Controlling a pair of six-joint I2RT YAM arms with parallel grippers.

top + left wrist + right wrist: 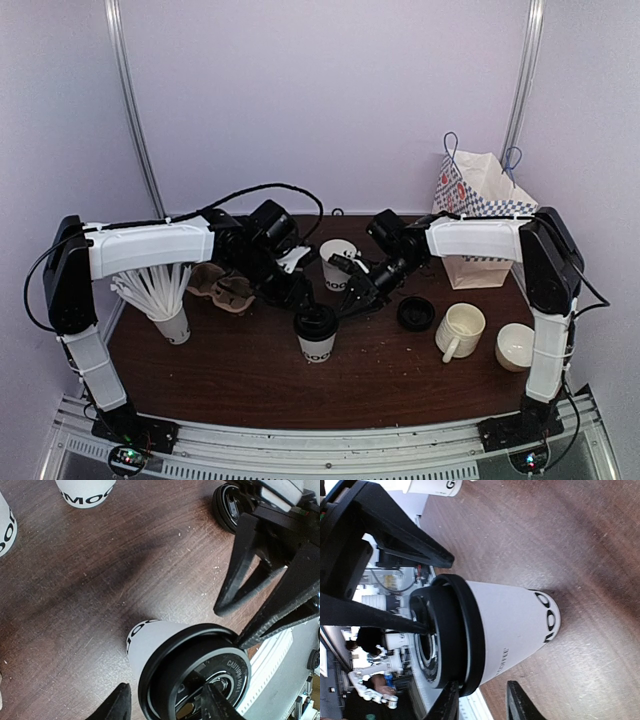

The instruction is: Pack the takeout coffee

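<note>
A white MOO paper cup with a black lid (316,335) stands upright at the table's middle front. A second MOO cup (338,262) stands open behind it, and a loose black lid (415,313) lies to the right. My left gripper (300,297) hovers over the lidded cup's left rim. In the left wrist view the left gripper (166,686) is open, with one finger over the lid top (200,675) and the other outside the cup wall. My right gripper (484,684) is open beside the lid's rim (470,630), one finger touching the rim and the other clear of the cup (515,620).
A cardboard cup carrier (222,288) lies at the left beside a printed cup of white straws (172,325). A cream mug (460,330) and a low cream cup (516,346) stand at the right. A patterned paper bag (480,215) stands at the back right.
</note>
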